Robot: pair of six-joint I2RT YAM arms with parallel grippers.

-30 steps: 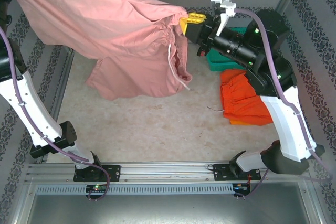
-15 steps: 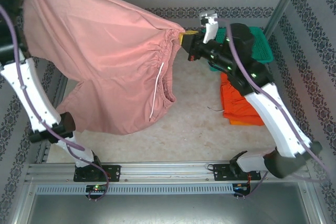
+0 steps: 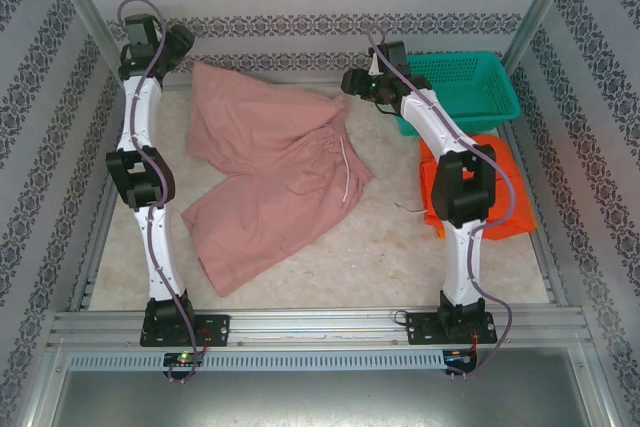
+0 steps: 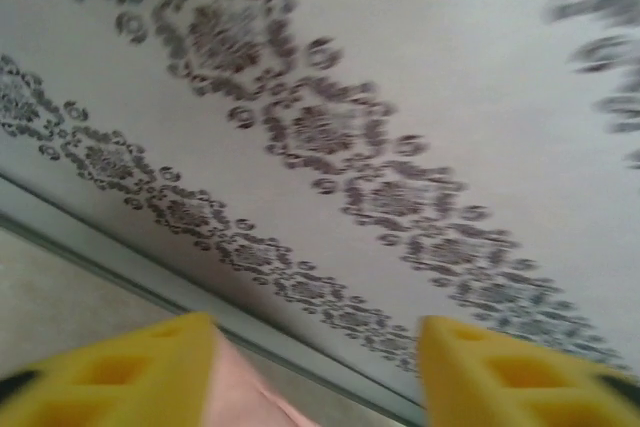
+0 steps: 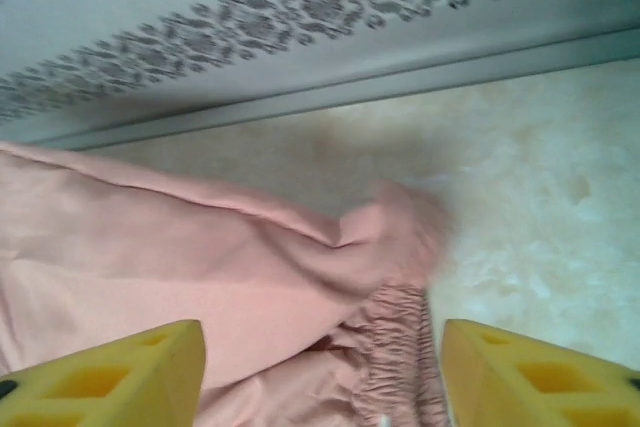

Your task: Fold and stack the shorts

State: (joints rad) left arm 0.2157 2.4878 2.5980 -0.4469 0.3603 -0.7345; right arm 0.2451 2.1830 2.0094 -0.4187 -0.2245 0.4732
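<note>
Mostly down on the table [image 3: 400, 257] now, pink shorts [image 3: 270, 177], far edge still aloft.

Right arm [image 3: 462, 192] covers part of orange shorts [image 3: 517, 209].

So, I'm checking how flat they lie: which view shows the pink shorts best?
Top external: the whole pink shorts are spread out, both legs visible. Right wrist shows the gathered waist and nearby folds; left wrist, a sliver of pink fabric.

No legible txt, labels, nos.
</note>
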